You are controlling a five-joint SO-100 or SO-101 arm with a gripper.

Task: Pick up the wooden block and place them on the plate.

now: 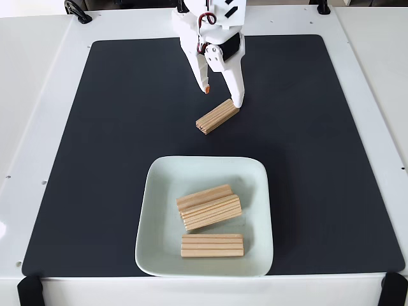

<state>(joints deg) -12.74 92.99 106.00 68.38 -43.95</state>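
While open, end effector (222, 95) has one fingertip at wooden block's (217, 116) upper end.

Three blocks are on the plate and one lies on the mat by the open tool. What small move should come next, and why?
Probably shift the tool slightly toward the block on the mat and lower it. The jaws are open, but one fingertip sits at the block's upper end, so they do not yet straddle it.

wooden block (217, 116): grooved wood | plate (159, 210): glossy | mat (115, 127): matt black
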